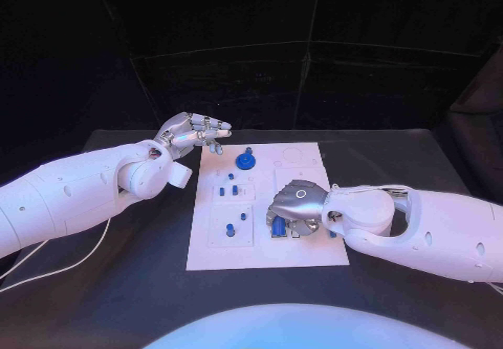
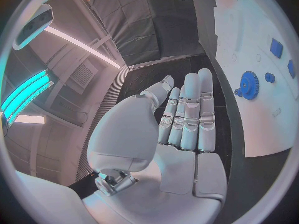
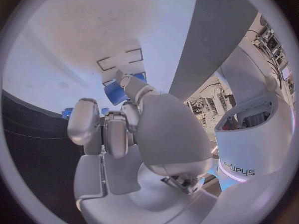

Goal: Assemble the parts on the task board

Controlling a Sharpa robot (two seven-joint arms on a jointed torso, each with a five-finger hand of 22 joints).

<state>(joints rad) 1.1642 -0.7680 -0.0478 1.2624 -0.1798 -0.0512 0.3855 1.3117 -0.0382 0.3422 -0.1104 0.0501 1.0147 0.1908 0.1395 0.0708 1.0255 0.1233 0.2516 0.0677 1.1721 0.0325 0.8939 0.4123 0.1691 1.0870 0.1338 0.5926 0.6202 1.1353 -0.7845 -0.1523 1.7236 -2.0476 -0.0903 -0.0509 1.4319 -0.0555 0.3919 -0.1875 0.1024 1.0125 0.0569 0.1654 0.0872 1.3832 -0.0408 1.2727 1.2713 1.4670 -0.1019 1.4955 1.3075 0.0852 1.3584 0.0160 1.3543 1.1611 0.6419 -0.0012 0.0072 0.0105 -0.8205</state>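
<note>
The white board point(image 1: 304, 251) lies in the middle of the black table point(image 1: 126, 291). The left hand point(image 1: 192, 132) is in the upper left of the head view, just off the board's top left corner. Its fingers are apart and it holds nothing. A blue gear point(image 1: 246, 161) sits near the top of the board. Small blue parts point(image 1: 235, 190) stand in the left middle. The right hand point(image 1: 296, 207) is held above the lower part of the board, right of centre, fingers curled around a blue part point(image 1: 278, 227).

The head camera looks steeply down on the black desk point(image 1: 126, 291); both wrist cameras sit close behind their fingers, sharing the flat white rectangular task board point(image 1: 304, 251) point(image 2: 249, 45) point(image 3: 74, 40).
</note>
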